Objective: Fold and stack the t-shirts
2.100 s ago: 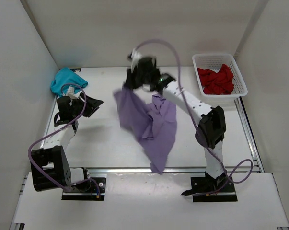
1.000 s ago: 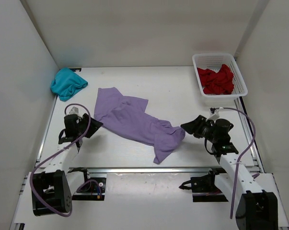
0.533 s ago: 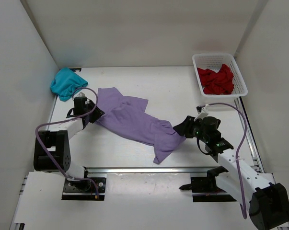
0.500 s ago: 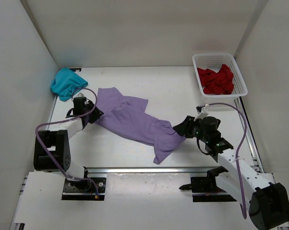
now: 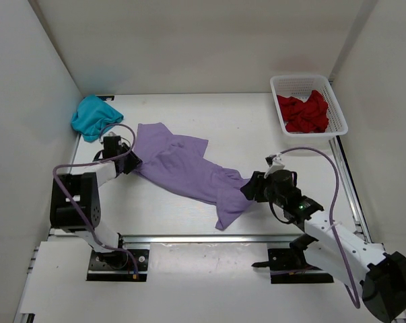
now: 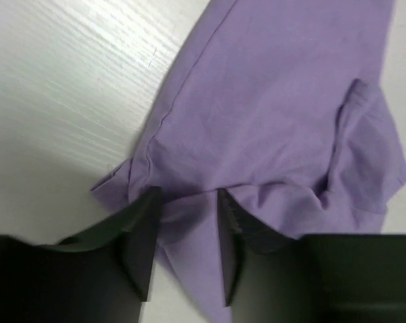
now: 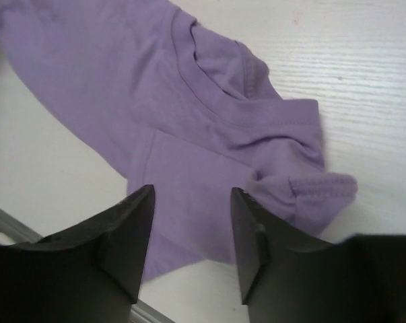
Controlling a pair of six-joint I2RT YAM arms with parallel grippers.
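The lavender t-shirt [image 5: 189,168] lies diagonally: the half-open left gripper [image 6: 186,202] straddles its far-left corner, the half-open, empty right gripper [image 7: 192,195] its near-right end.

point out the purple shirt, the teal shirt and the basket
purple shirt [image 5: 182,168], top external view, middle of the spread cloth
teal shirt [image 5: 93,116], top external view, centre of the bunched heap
basket [image 5: 315,138], top external view, its near mesh wall
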